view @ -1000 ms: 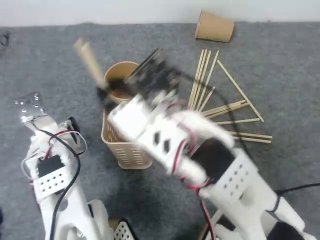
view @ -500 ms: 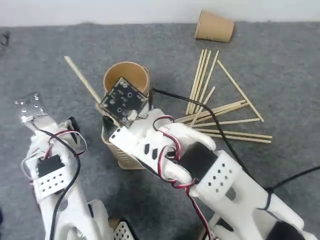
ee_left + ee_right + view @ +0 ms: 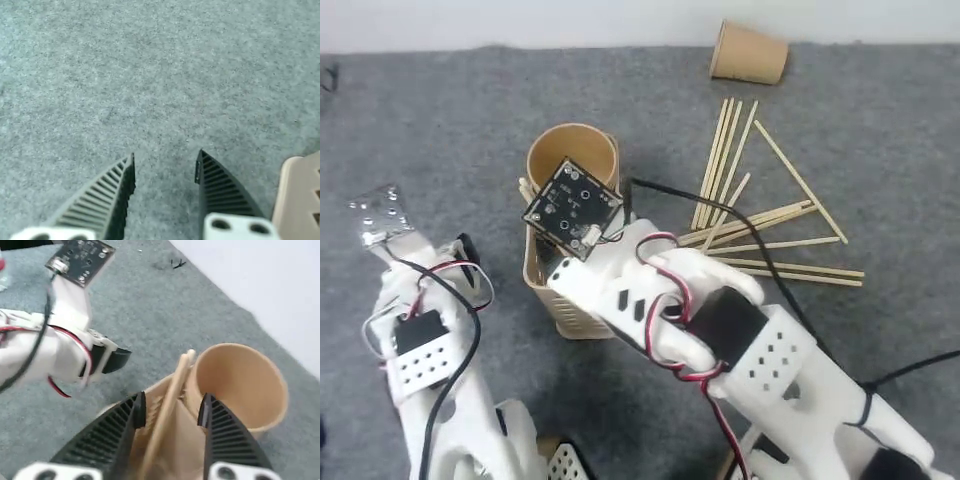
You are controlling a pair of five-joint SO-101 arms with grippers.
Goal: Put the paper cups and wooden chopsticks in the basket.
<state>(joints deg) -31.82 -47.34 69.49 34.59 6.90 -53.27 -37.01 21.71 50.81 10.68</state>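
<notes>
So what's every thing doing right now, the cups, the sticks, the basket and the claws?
Basket: upright.
Cup in basket: mouth up.
Far cup: on its side.
Stick in basket: leaning beside that cup.
Loose sticks: lying flat, scattered.
Left gripper: open, empty.
Right gripper: open, above the basket.

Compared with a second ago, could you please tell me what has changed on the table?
The right arm swung over the basket and lowered a chopstick into it; the stick now leans inside beside the paper cup. The right end effector is open around it, apparently letting go. The left arm, loose chopsticks and tipped cup stayed put.
</notes>
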